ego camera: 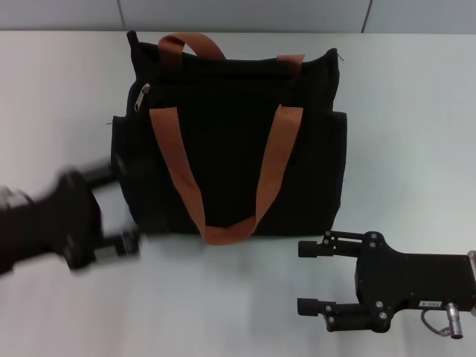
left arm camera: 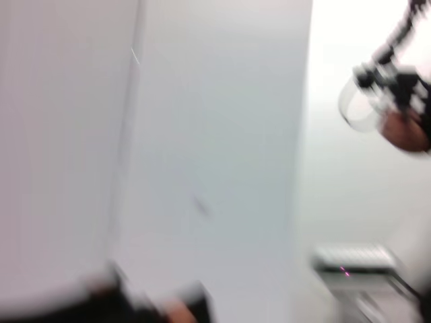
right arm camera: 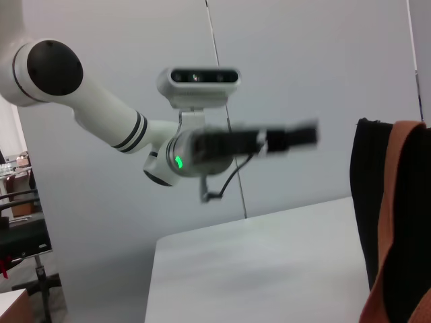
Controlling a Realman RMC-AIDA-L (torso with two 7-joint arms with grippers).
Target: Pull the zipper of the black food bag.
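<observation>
The black food bag [ego camera: 230, 149] stands upright mid-table in the head view, its rust-brown handles [ego camera: 178, 156] hanging down its front. The small silver zipper [ego camera: 143, 95] pull sits at the left end of the top track. My left gripper [ego camera: 115, 210] is open and blurred, just left of the bag's lower left corner. My right gripper [ego camera: 301, 277] is open on the table in front of the bag's right corner, fingers pointing left, holding nothing. The right wrist view shows the bag's edge [right arm camera: 374, 229] and the left arm's gripper [right arm camera: 269, 139] farther off.
The white table [ego camera: 416, 149] runs around the bag, with a grey wall behind it. A white arm with a camera housing [right arm camera: 199, 79] shows in the right wrist view. The left wrist view shows blurred wall and some distant equipment [left arm camera: 394, 94].
</observation>
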